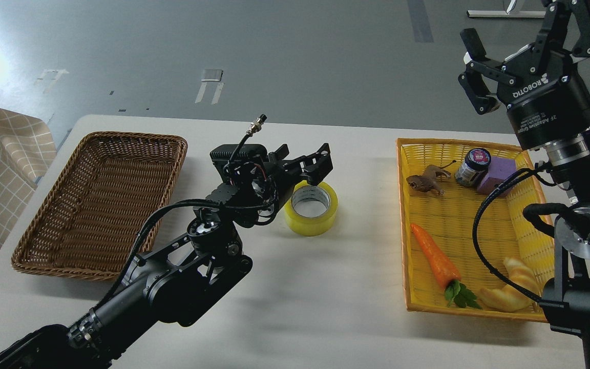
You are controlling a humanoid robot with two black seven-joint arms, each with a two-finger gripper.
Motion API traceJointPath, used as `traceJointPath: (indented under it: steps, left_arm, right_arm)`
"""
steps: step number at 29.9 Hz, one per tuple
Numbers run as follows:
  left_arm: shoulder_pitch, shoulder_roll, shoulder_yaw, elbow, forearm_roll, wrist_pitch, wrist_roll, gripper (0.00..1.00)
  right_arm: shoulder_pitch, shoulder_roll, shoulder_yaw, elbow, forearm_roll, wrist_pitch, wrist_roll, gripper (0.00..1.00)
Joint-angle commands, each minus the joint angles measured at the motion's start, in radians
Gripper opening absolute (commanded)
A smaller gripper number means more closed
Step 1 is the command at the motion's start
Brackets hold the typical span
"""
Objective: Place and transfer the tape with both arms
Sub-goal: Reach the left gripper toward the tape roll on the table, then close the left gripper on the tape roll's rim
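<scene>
The tape (319, 218), a yellow roll with a grey-white core, lies flat at the middle of the white table (325, 297). My left gripper (302, 161) is low over the roll's far left rim, open and empty, with one finger (320, 164) just above the rim. Part of the roll's left side is hidden behind the left wrist. My right gripper (525, 31) is held high at the upper right, above the yellow basket's far end, open and empty.
An empty brown wicker basket (95, 205) stands at the left. A yellow basket (402, 230) at the right holds a carrot (433, 253), a croissant (515, 287), a jar (473, 165), a purple block (497, 174) and a brown animal figurine (425, 182).
</scene>
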Motion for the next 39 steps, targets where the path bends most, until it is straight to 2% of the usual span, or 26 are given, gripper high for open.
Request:
traceJointPath:
  steps: [1, 6, 25, 39]
  left_arm:
    - [-0.038, 0.032, 0.067, 0.066, 0.0, 0.001, 0.0, 0.95]
    - [-0.061, 0.098, 0.133, 0.09, 0.0, 0.003, 0.0, 0.96]
    - [-0.059, 0.072, 0.188, 0.179, 0.0, 0.012, 0.0, 0.96]
    - [-0.061, 0.041, 0.222, 0.233, 0.0, 0.069, -0.017, 0.96]
  right_arm:
    - [-0.001, 0.0, 0.012, 0.003, 0.014, 0.0, 0.0, 1.0]
    - [-0.003, 0.0, 0.035, -0.005, 0.02, 0.002, 0.0, 1.0]
    - [-0.003, 0.0, 0.037, -0.004, 0.022, 0.002, 0.0, 1.0]
    - [-0.007, 0.0, 0.04, -0.004, 0.022, 0.002, 0.0, 1.0]
